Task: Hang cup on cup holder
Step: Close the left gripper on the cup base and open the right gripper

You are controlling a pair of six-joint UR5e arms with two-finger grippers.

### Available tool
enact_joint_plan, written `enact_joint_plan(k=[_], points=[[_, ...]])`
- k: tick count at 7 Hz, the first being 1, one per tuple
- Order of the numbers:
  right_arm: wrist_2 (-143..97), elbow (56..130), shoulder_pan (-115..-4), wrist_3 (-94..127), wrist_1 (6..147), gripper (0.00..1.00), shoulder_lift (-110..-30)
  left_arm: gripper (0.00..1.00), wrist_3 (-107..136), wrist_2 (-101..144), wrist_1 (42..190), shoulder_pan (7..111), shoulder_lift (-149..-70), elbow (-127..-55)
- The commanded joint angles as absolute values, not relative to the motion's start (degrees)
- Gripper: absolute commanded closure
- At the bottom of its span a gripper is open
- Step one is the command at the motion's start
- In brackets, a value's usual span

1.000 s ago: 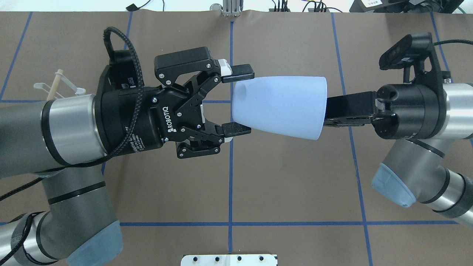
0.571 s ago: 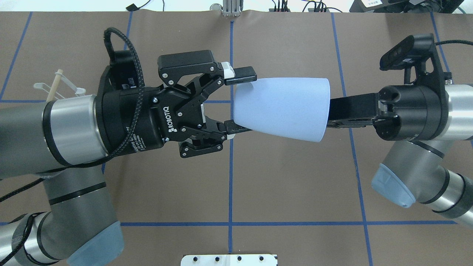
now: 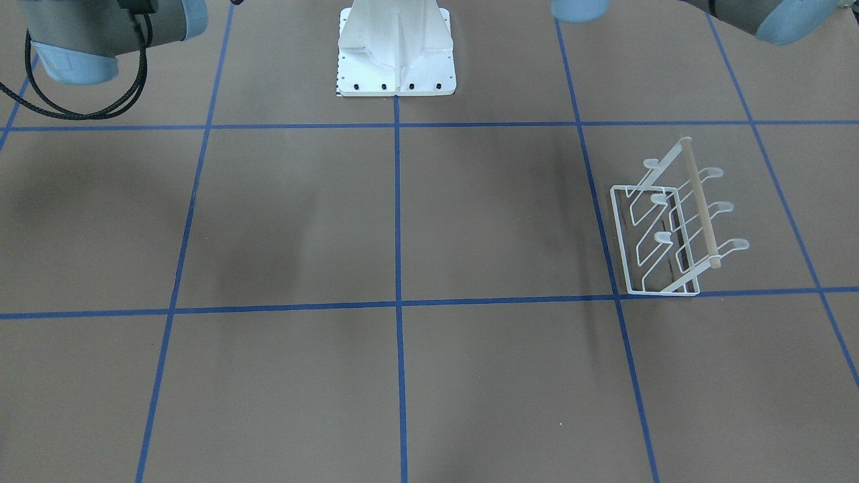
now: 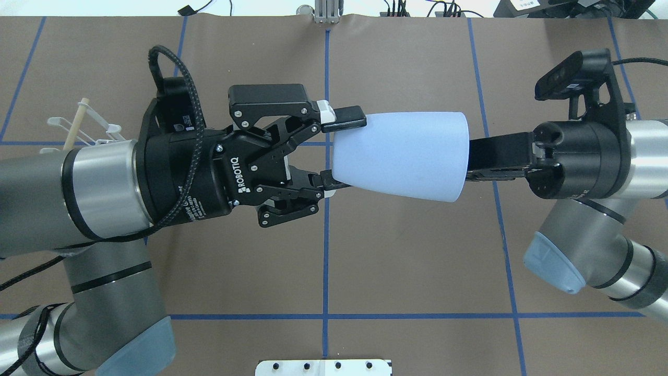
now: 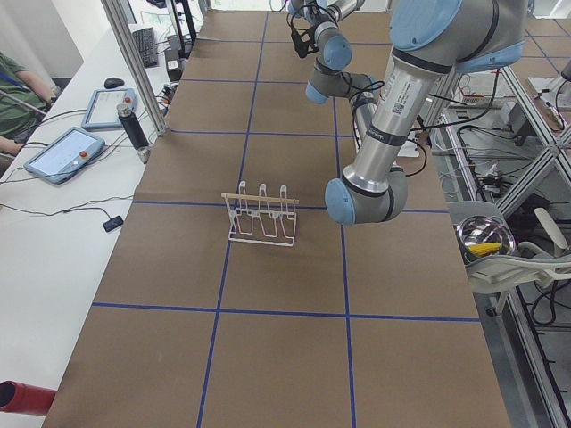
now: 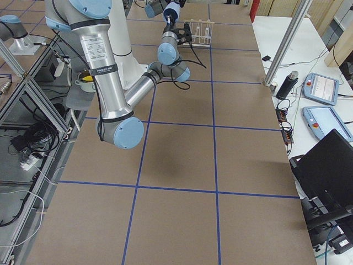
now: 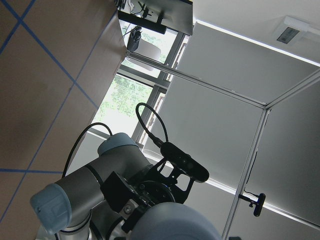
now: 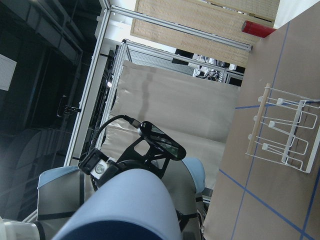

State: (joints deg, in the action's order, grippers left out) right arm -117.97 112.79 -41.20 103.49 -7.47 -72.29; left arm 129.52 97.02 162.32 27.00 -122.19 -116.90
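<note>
The pale blue-grey cup (image 4: 402, 154) hangs sideways in mid-air between my two grippers, high above the table. My right gripper (image 4: 472, 156) is shut on its wide rim end. My left gripper (image 4: 348, 150) has one finger on each side of the narrow base end, closed against it. The cup also shows in the left wrist view (image 7: 175, 222) and the right wrist view (image 8: 125, 205). The white wire cup holder (image 3: 671, 221) with its wooden rod stands empty on the table. In the overhead view (image 4: 78, 122) it is mostly hidden behind my left arm.
The white bolted pedestal (image 3: 396, 54) stands at the robot's edge of the table. Blue tape lines (image 3: 397, 302) divide the brown mat. A side bench on the operators' side holds tablets (image 5: 67, 152). A metal bowl (image 5: 484, 239) sits off the table behind the robot.
My left gripper's fingers have narrowed onto the cup's base end and slid a little further along it. My left gripper has drifted slightly right.
</note>
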Motion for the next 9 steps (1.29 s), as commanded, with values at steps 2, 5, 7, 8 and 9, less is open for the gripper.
enact_joint_plan(k=[2,5,7,8,9], points=[[-117.77,112.76,-41.22,104.24,-7.47,0.00,-72.86,1.00,129.81,97.29,163.30,26.81,-121.82,-117.07],[-118.21,112.68,-41.57,103.71,-13.32,0.00,-78.98,1.00,129.90,97.56,163.30,26.81,-121.64,-117.16],[-118.21,111.97,-44.72,103.54,-14.76,0.00,-82.34,1.00,129.29,97.56,163.21,26.81,-121.20,-117.25],[-117.78,111.71,-45.61,103.54,-14.77,0.00,-83.22,1.00,129.03,97.56,162.52,26.98,-120.59,-117.16],[-117.77,109.79,-48.14,103.54,-14.59,0.00,-83.49,1.00,126.15,97.56,162.16,27.85,-119.89,-117.07]])
